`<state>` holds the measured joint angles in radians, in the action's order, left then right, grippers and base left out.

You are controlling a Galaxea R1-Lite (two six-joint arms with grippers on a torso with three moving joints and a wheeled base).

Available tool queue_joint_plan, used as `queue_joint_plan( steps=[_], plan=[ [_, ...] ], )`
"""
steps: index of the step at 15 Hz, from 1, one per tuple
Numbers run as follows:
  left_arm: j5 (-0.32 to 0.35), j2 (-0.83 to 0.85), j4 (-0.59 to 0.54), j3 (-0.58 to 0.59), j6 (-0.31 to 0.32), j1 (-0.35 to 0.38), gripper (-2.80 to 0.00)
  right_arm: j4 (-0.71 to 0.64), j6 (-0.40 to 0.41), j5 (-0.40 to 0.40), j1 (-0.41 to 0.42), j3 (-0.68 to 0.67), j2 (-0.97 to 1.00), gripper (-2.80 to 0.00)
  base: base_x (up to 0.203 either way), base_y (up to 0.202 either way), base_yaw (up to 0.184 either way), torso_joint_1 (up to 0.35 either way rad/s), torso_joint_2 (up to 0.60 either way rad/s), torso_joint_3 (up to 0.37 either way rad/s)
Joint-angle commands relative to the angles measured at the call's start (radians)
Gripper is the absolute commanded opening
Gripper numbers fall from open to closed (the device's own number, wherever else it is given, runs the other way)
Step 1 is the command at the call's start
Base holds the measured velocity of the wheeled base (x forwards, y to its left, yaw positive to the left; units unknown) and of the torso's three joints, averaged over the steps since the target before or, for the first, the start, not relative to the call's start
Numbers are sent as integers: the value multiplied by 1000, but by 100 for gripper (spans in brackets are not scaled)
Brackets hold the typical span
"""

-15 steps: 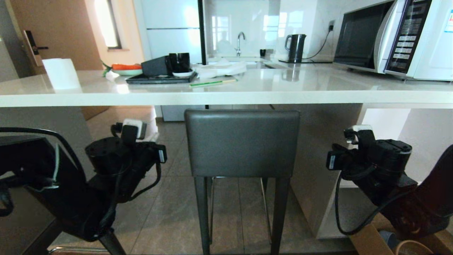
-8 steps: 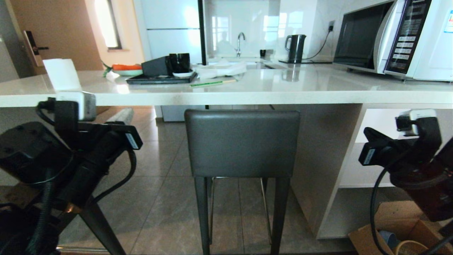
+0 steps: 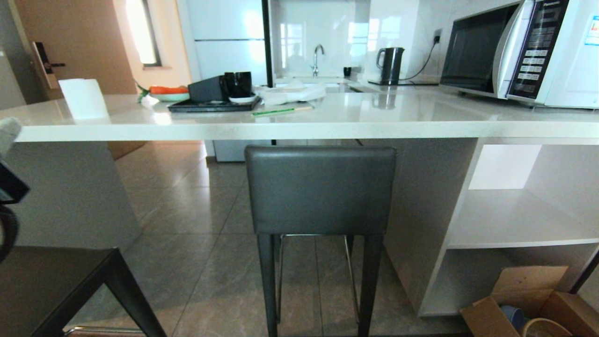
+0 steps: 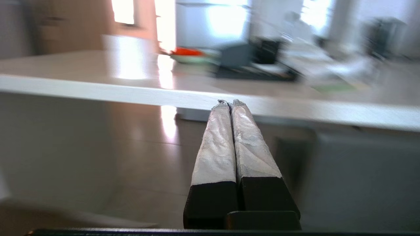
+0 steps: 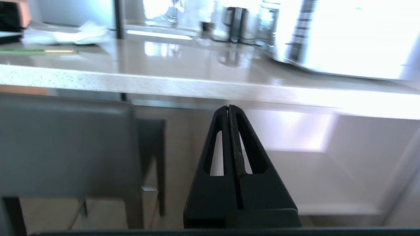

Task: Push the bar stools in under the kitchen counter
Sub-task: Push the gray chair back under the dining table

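1. A cardboard box [image 3: 529,304] is sitting on the floor by the open shelves [image 3: 514,220], holding a pale bowl and something blue.
2. A black tray [image 3: 213,104] on the worktop [image 3: 327,122] is carrying dark cups.
3. The wrist views are showing the pincers: left pincer [image 4: 229,103] pressed together, right pincer [image 5: 228,107] together too, both gripping nothing.
4. Two bar stools are showing: one [image 3: 320,189] standing against the worktop edge, another's seat corner [image 3: 56,276] showing at lower left.

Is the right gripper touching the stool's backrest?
Apart. In the right wrist view the shut right gripper points at the counter edge, with open space between it and the backrest.
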<state>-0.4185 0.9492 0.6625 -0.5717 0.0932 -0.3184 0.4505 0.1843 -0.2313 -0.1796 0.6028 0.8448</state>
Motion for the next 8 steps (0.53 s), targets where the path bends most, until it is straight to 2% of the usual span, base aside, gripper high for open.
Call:
queue_joint_plan(
  steps=[1, 4, 6, 8],
  plan=[
    [-6, -208, -123, -39, -1, 88, -280, -320, -2, -3, 39, 75, -247, -280, 0, 0, 0, 0, 0, 0],
    [-10, -393, -258, -45, 0, 203, -280, -486, 6, -3, 100, 106, -416, -280, 0, 0, 0, 0, 0, 0],
    [0, -522, -364, -38, 8, 237, -280, -553, 12, -2, 135, 112, -512, -280, 0, 0, 0, 0, 0, 0],
    [23, -641, -439, 40, 13, 249, -280, -633, 14, 11, 150, 105, -612, -280, 0, 0, 0, 0, 0, 0]
  ],
)
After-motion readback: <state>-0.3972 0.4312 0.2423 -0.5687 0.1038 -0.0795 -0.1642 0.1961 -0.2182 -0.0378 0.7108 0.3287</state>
